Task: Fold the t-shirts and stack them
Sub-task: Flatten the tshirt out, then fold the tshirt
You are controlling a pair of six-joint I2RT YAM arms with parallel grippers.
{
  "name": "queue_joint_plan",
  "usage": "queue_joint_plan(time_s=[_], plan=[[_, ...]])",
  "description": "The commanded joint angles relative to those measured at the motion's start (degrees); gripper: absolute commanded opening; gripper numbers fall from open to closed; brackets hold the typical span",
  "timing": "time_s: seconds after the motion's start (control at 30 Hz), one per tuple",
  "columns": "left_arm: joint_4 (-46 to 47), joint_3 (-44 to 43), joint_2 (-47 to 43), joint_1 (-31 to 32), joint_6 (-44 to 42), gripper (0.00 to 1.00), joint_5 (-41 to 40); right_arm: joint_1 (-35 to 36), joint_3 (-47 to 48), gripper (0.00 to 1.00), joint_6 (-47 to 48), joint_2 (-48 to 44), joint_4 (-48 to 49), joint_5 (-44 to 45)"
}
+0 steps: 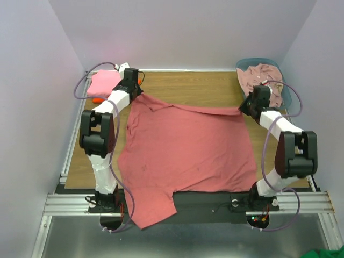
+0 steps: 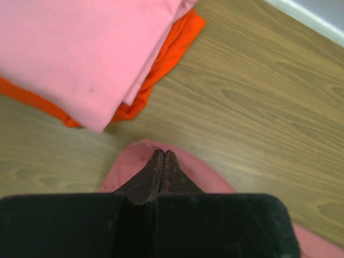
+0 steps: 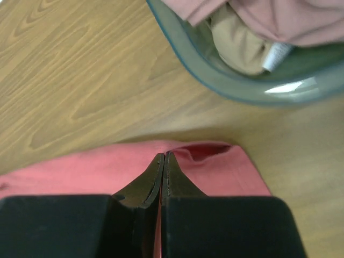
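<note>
Cloth is what I am gripping on both sides. My left pincer (image 2: 164,156) is pinching shut on one far corner of the coral-red t-shirt (image 1: 188,150), and the fabric is peaking right at its tips. My right pincer (image 3: 164,157) is clamping together on the other far corner, with a small fold of cloth showing just ahead of its tips. Between the two pincers the shirt's far edge is running nearly straight. The rest of it is spreading back behind them over the table (image 1: 209,86), one sleeve draping past the near edge by the left arm's base. Ahead and to the left of the left pincer, near but not touching, a folded bright pink t-shirt (image 2: 80,54) is lying on top of an orange t-shirt (image 2: 174,45). Ahead and to the right of the right pincer, the blue-grey basket (image 3: 215,80) is sitting on the table, holding the pale dusty-pink t-shirt (image 3: 279,19).
</note>
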State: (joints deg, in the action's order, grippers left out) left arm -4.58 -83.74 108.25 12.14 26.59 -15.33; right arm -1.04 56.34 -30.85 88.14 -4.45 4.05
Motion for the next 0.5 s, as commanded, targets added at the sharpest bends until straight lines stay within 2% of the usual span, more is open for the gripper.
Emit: queue_joint_plan(time_s=[0.0,0.1,0.27,0.47], plan=[[2.8,-9.3,2.7,0.1,-0.7,0.00,2.2,0.1,8.3,0.00,1.6,4.5,9.9,-2.3],[3.3,-10.4,4.1,-0.1,-1.0,0.00,1.2,0.1,9.8,0.00,1.9,8.2,9.9,-2.1],[2.9,-8.2,1.9,-0.2,-0.4,0.00,1.8,0.1,10.2,0.00,2.6,9.0,9.5,-3.5],[3.4,6.1,-10.4,-0.2,3.2,0.00,2.0,0.1,5.5,0.00,2.4,3.2,7.9,-2.5]])
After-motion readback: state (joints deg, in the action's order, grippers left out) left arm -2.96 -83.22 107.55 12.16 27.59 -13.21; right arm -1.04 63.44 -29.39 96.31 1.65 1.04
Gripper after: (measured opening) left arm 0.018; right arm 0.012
